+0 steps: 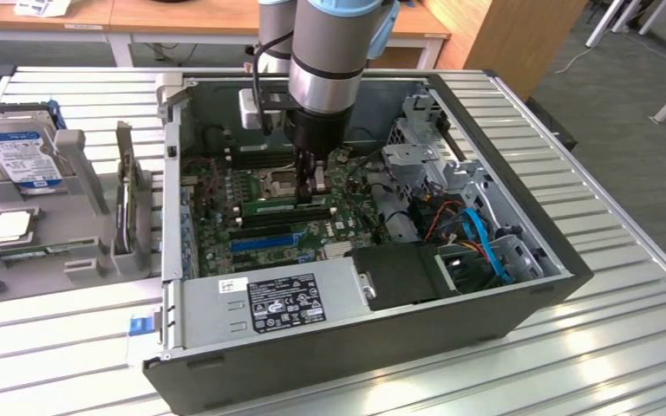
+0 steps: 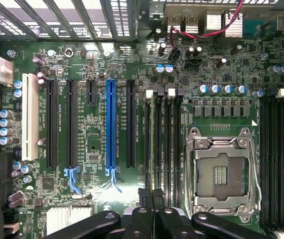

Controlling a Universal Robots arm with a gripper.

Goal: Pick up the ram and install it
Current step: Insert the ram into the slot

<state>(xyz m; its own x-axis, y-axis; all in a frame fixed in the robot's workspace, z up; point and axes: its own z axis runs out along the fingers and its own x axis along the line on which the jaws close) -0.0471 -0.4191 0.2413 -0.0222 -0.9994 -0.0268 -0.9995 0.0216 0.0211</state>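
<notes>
The ram (image 1: 277, 206) is held upright on its thin edge, lined up with the black memory slots (image 2: 168, 139) of the motherboard (image 2: 124, 191), so it can slide straight in. The gripper (image 2: 151, 194) is squeezed shut on it.

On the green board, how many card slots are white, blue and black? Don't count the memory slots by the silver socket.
White slot: 1
Blue slot: 1
Black slots: 4
Total: 6

Bright room light — glare on table (image 1: 628, 360); case (image 1: 541, 290) interior seemingly shadowed.
</notes>
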